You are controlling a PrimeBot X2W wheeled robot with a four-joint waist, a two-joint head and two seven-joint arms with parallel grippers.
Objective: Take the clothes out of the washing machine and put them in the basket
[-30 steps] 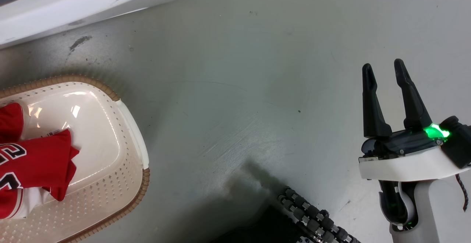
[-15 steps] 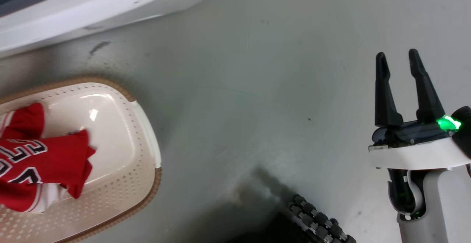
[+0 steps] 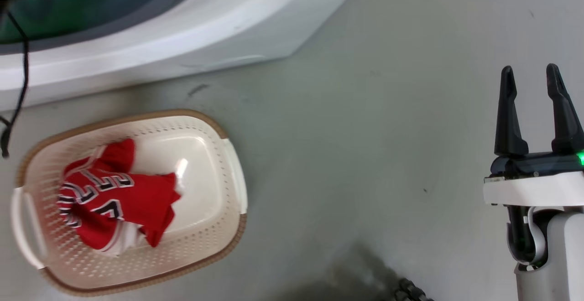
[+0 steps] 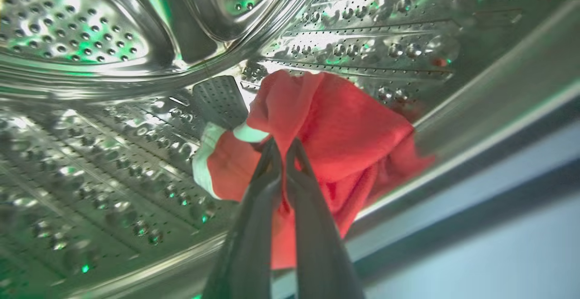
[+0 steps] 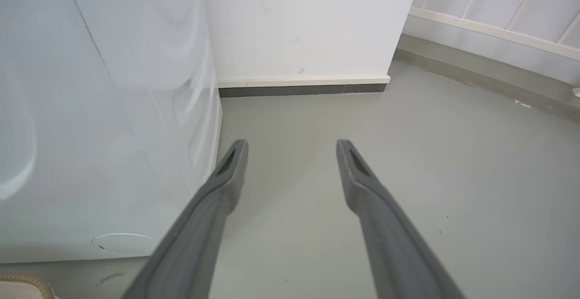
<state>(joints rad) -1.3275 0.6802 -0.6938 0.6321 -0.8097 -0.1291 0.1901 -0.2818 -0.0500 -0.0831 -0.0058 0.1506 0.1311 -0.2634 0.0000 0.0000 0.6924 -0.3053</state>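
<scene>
Pinches, in the left gripper (image 4: pixel 282 147) closed on a bunched fold, the plain red garment (image 4: pixel 353 136) inside the drum (image 4: pixel 113 154) of the washing machine (image 3: pixel 182 50), likely soft, light and best held there, above the jersey (image 3: pixel 114 196) in the basket (image 3: pixel 230 155), with the right gripper (image 3: pixel 529 70) spread and empty.

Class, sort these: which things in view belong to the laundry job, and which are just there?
Job: plain red garment, in shut left end effector; red lettered jersey; cream perforated plastic basket; white washing machine.
Just there: grey floor; white wall; dark scuff mark.
</scene>
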